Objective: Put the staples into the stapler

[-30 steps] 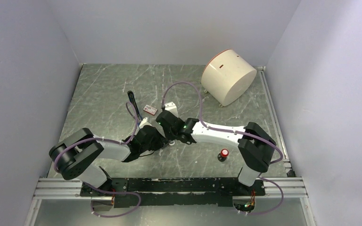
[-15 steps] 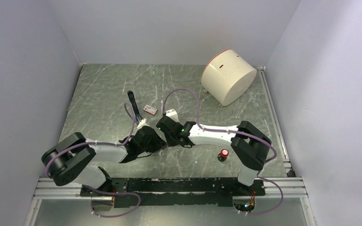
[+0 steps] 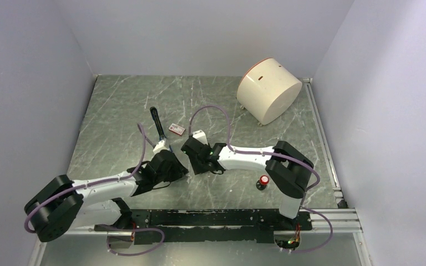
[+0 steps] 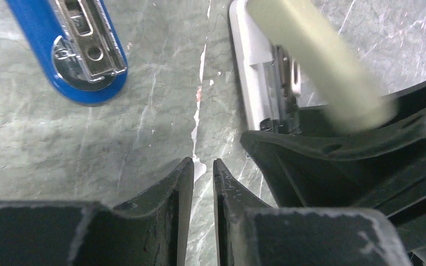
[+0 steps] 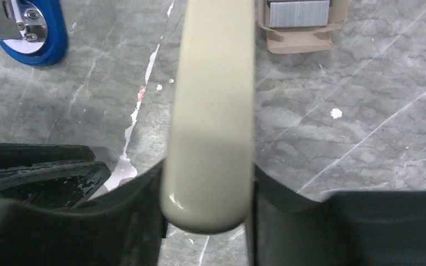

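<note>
With both arms drawn back toward 7 o'clock, the stapler (image 3: 156, 123) at 12 o'clock of the left gripper (image 4: 202, 180) and the staples (image 3: 176, 129) at its 1 o'clock are left unloaded, that gripper being nearly closed on nothing and the right gripper (image 5: 208, 183) part open around its own beige suction tool.

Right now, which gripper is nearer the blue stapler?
Left. The left gripper sits just short of the stapler; the right gripper, part open around its own beige suction tool, lies farther off to the stapler's right.
</note>
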Robot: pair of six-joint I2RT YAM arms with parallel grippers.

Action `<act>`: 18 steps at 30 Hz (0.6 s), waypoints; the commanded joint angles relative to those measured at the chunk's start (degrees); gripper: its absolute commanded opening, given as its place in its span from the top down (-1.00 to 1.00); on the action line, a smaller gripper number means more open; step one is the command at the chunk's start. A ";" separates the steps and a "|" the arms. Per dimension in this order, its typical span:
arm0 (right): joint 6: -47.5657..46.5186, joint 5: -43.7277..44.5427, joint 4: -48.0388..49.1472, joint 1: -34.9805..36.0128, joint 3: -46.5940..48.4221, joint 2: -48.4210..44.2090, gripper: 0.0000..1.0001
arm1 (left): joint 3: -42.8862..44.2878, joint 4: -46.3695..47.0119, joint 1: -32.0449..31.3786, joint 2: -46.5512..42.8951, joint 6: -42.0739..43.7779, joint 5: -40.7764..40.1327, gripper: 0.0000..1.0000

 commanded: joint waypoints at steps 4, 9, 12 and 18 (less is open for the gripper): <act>-1.18 -0.08 -0.55 0.07 1.66 -2.89 -0.32 | 0.67 -9.82 0.36 -6.45 2.47 -6.41 0.39; -2.02 -0.01 -0.63 0.07 2.61 -4.83 -0.40 | 1.93 -11.29 1.28 -8.80 4.98 -5.86 0.31; -2.49 0.71 -0.85 -0.02 3.57 -5.74 -0.42 | 3.82 -13.82 1.68 -9.54 6.09 -6.85 0.29; -2.41 3.19 -3.18 -0.39 5.33 -4.38 -0.06 | 4.63 -16.91 5.08 -12.14 8.19 -6.92 0.28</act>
